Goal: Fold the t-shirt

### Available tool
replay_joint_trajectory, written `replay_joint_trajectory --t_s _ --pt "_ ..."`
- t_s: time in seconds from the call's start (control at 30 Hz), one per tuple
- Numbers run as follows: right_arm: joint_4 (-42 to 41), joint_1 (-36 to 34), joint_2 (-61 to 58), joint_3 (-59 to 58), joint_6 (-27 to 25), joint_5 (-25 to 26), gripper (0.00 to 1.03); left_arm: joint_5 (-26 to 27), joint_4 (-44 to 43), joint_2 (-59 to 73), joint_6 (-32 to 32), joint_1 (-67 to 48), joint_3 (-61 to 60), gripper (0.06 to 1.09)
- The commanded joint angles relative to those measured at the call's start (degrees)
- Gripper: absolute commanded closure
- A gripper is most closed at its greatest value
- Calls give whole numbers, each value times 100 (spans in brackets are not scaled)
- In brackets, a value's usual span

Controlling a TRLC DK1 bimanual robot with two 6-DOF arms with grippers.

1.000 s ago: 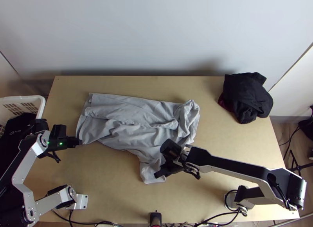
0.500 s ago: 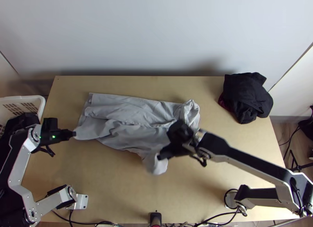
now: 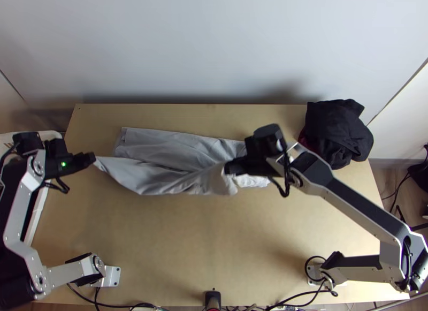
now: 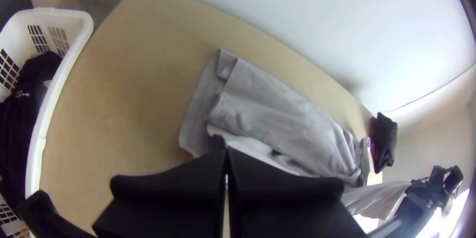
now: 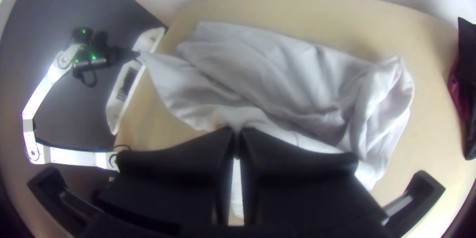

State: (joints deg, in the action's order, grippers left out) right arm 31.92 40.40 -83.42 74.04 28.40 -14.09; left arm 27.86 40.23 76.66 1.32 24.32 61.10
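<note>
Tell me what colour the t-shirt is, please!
The t-shirt is light grey; it shows best in the top view.

Basket (image 3: 37, 214): cut off, top view's left edge | t-shirt (image 3: 166, 146): 1 part hidden behind right gripper (image 3: 228, 167)

My black fingers (image 5: 178, 161) closed on the rumpled grey t-shirt (image 5: 282, 74), another edge stretched up to the left gripper (image 3: 90, 160), white basket (image 5: 115, 111) near it, wooden table (image 5: 430, 114) beneath my cloth, black-and-maroon bundle (image 5: 467, 64) well apart.
</note>
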Motion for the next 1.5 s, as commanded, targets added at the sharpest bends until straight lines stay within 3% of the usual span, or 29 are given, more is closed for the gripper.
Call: replay_joint_trajectory --t_s 0.0,0.23,0.77,1.2,1.23,1.27,1.37,1.4,1.47 --pt "-380 -771 -324 216 -133 11 100 -35 -226 841 755 -50 772 104" --pt "-714 -1272 -878 242 -327 38 100 -342 -621 1615 1327 -252 1167 105" --pt "-1241 -1861 -1467 -100 -546 134 100 -1177 -1149 2678 1977 -779 1422 105" --pt "-1311 -2063 -1608 -672 -1223 178 100 -1221 -1034 3127 2056 -955 2081 103" --pt "-1311 -2019 -1634 -698 -1223 178 100 -1221 -999 3188 2039 -981 2143 97" --pt "-1311 -1957 -1651 -724 -1223 178 100 -1221 -920 3250 2021 -1025 2204 84" --pt "-1311 -1861 -1775 -760 -1232 178 96 -1221 -701 3338 1916 -1148 2319 27" --pt "-1311 -1834 -1783 -803 -1302 178 90 -1212 -639 3355 1872 -1192 2319 15" --pt "-1311 -1808 -1783 -839 -1364 178 60 -1212 -551 3355 1819 -1254 2319 12"
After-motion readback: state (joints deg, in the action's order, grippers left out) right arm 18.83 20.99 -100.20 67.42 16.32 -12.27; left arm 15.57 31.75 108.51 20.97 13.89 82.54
